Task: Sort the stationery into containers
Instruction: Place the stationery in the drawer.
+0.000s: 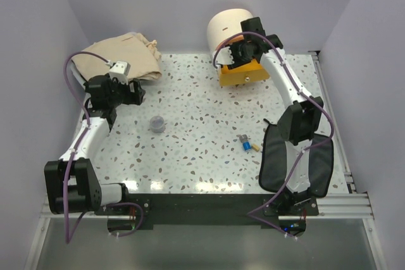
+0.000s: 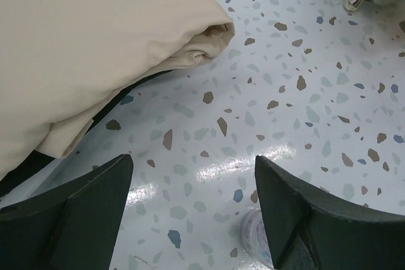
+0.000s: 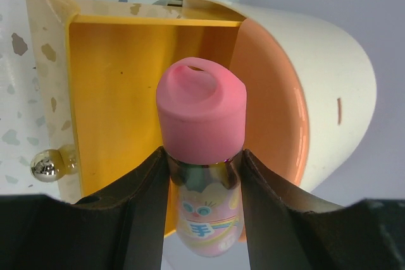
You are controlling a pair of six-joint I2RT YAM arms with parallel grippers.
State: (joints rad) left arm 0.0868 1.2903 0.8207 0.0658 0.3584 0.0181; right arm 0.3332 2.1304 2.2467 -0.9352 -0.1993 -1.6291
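Right gripper [image 3: 202, 164] pinches pink tube [image 3: 201, 115] over open orange drawer [image 3: 107, 93] of cream box [image 3: 319, 74], far right, with tube's base in view. Left gripper [image 2: 193, 184] spread beside beige cloth [image 2: 95, 42], far left. Grey pot [image 1: 157, 123] mid-table. Black pouch [image 1: 320, 170] near right, part-hidden by arm.

Poss. "手" on pink tube [image 3: 201, 150]

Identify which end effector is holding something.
The right end effector, gripping the pink tube above the orange drawer; the left end effector hangs open and empty.

Bright even overhead light, glare on the table [image 1: 209, 184], soft shadows, near jaws blurred
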